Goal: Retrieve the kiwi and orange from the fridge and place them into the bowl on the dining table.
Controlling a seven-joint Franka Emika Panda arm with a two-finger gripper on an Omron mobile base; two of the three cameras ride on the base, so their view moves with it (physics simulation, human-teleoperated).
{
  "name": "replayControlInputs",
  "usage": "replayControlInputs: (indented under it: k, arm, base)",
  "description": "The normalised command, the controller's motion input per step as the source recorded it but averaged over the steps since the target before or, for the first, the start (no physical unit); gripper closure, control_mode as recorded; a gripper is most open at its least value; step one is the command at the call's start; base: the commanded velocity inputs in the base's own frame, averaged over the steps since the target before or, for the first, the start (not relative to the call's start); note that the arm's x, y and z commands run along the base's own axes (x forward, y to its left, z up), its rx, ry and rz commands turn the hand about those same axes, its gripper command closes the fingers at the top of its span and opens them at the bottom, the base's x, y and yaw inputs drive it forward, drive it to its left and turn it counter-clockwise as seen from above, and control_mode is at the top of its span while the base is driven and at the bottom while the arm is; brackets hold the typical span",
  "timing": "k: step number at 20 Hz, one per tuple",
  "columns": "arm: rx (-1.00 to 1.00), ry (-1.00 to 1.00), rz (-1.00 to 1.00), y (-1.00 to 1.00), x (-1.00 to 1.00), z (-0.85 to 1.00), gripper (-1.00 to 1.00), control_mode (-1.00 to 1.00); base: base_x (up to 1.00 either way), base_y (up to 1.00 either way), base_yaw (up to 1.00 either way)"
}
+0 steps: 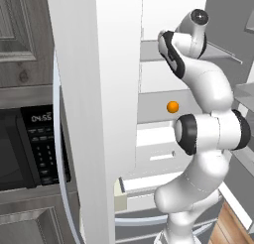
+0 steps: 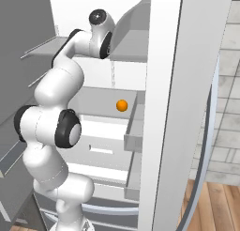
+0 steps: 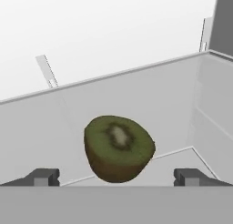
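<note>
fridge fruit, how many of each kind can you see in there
kiwi: 1, a cut half on a grey shelf, between the open tool's fingertips
orange: 1, on a lower grey shelf of the fridge
total: 2

White arm (image 1: 203,139) being folded upward in a tight S, wrist being bent forward at the top, jaws being held wide apart, nothing being gripped
</note>
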Motion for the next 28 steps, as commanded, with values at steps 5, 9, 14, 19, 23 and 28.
replayControlInputs:
  k: [5, 9, 14, 19, 23, 28]
  arm:
    - [0.00, 0.00, 0.00, -0.10, 0.29, -0.20, -1.00, -1.00]
    - [0.00, 0.00, 0.00, -0.01, 0.21, -0.13, -1.00, -1.00]
    - [0.00, 0.00, 0.00, 0.00, 0.19, -0.15, -1.00, -1.00]
    - [0.00, 0.03, 0.00, 0.00, 0.11, -0.21, 1.00, -1.00]
    - [0.00, 0.05, 0.00, 0.00, 0.00, -0.21, 1.00, -1.00]
    - [0.00, 0.03, 0.03, 0.02, -0.51, -0.24, 1.00, -1.00]
  base:
    - [0.00, 0.00, 0.00]
    - [0.00, 0.00, 0.00]
    - [0.00, 0.00, 0.00]
    - [0.00, 0.00, 0.00]
    - [0.00, 0.00, 0.00]
    - [0.00, 0.00, 0.00]
